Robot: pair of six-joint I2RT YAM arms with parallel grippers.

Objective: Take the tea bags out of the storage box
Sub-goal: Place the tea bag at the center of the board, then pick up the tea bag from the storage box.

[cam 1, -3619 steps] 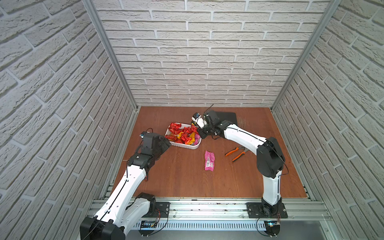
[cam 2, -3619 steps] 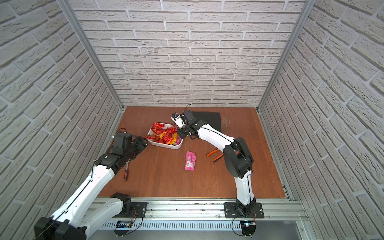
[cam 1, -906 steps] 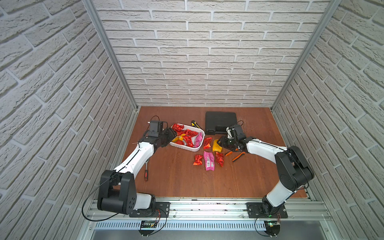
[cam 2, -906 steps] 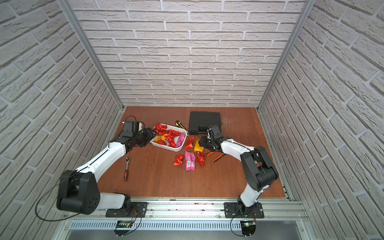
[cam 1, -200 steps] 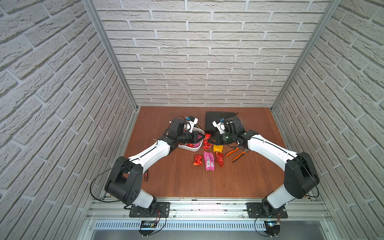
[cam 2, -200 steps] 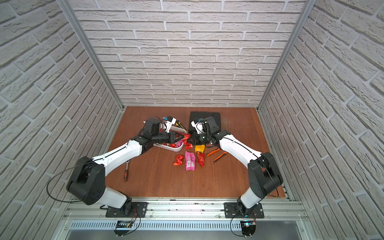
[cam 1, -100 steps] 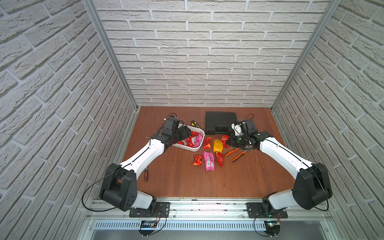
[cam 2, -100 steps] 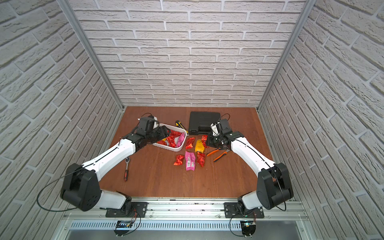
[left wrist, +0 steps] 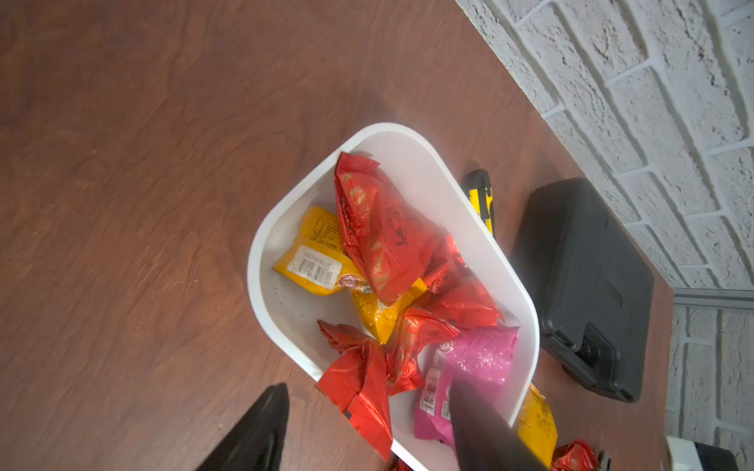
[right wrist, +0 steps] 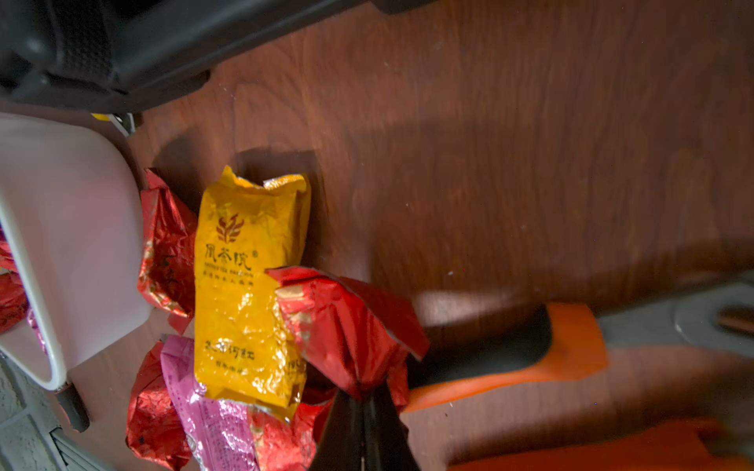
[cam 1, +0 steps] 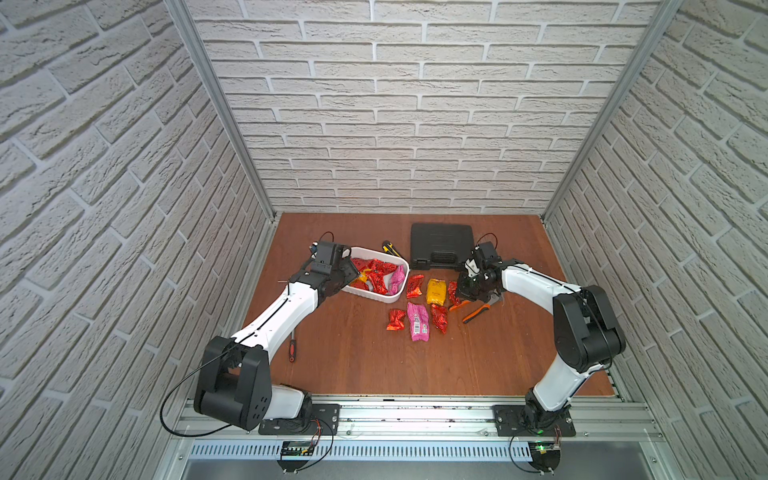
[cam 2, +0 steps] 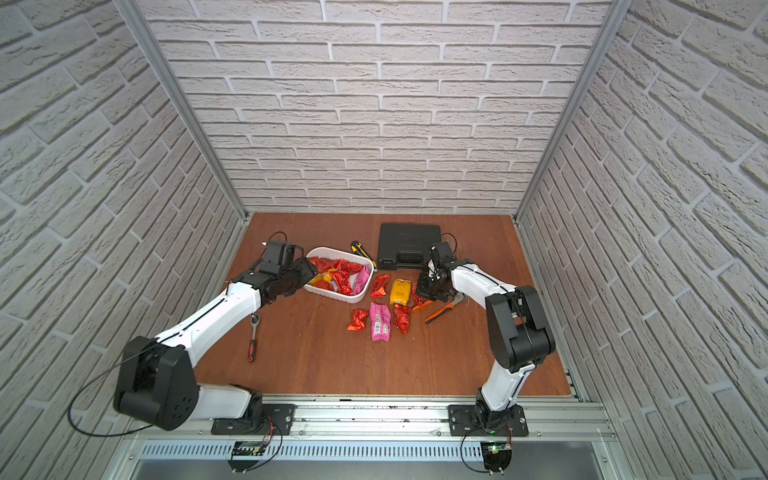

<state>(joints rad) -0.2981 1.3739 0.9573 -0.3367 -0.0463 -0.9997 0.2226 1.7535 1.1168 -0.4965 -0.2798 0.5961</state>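
Though cropped, left jaws apart astride storage box [left wrist: 255, 277]; right jaws tight on red tea bag [right wrist: 351, 326].

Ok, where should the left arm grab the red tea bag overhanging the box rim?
Pinch the red tea bag by its crumpled outer end, coming from outside the box: that end juts clear of the pile, between the left gripper's open fingers.

Yellow tea bag [right wrist: 249, 285]: Chinese chars, logo; boxed yellow bag [left wrist: 314, 261]: barcode.
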